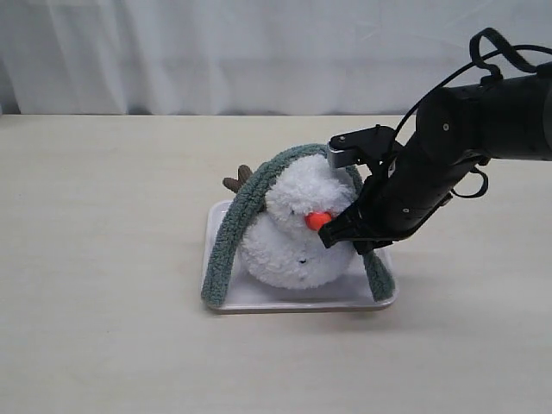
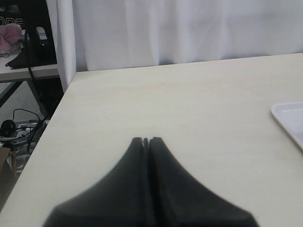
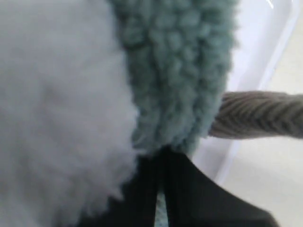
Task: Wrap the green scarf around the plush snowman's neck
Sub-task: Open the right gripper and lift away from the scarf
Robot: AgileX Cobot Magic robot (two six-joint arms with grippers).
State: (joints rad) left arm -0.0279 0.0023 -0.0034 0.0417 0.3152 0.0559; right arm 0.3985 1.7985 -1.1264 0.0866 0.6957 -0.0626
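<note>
Grey-green and fuzzy, the long fleece scarf (image 1: 226, 233) arches over the head of the fluffy white two-ball plush snowman (image 1: 289, 250), which sits on a shallow white plastic tray (image 1: 259, 304) in the middle of the pale wooden tabletop (image 1: 103, 259); both ends trail down onto the tray. The right gripper (image 1: 332, 235) sits just beside the orange nose, and in its wrist view the fingers are pressed together on the scarf's edge, a sliver of fleece caught between them. The left gripper (image 2: 146, 141) hangs over bare tabletop, well apart from the toy, fingers together and holding nothing. To wrap well, the held strand should probably be drawn low across the front, under the nose and into the crease between the two balls, pulling gently so the light snowman neither tips nor slides.
</note>
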